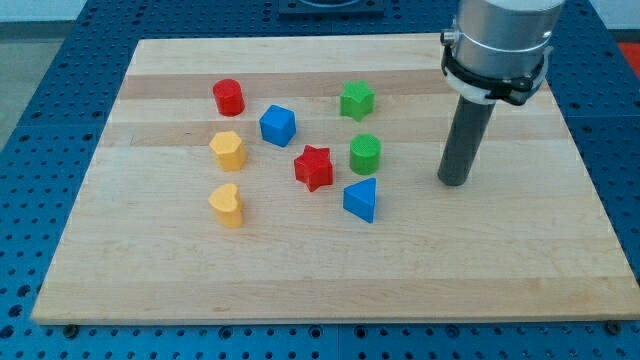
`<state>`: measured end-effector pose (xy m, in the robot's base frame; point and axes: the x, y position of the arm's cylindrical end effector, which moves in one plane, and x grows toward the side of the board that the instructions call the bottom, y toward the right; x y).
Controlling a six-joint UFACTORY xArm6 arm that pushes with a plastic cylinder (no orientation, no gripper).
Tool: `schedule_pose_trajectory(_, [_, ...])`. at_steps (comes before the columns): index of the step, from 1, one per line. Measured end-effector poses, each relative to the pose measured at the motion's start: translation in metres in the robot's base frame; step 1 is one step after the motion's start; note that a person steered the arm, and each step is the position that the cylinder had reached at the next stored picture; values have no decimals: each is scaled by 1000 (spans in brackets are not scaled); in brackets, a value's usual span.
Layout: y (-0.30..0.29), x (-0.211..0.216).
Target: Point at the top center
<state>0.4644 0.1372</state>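
Observation:
My tip (454,182) rests on the wooden board (320,280), right of centre, well to the right of the green cylinder (365,154) and the blue triangular block (361,199). Left of those sit the red star (314,167), the blue cube (278,125), the red cylinder (228,97), the yellow pentagon-like block (228,150) and the yellow heart (228,205). The top centre of the board lies up and to the left of my tip, above the green star-shaped block.
The board lies on a blue perforated table (40,110). The arm's grey wrist (500,45) hangs over the board's upper right part.

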Motion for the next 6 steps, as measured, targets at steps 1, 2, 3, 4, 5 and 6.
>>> schedule_pose_trajectory(1, [0,-3])
schedule_pose_trajectory(2, [-13,-64])
schedule_pose_trajectory(3, [-47,-170])
schedule_pose_trajectory(4, [-97,-251])
schedule_pose_trajectory(5, [-124,-272])
schedule_pose_trajectory(6, [-180,-272])
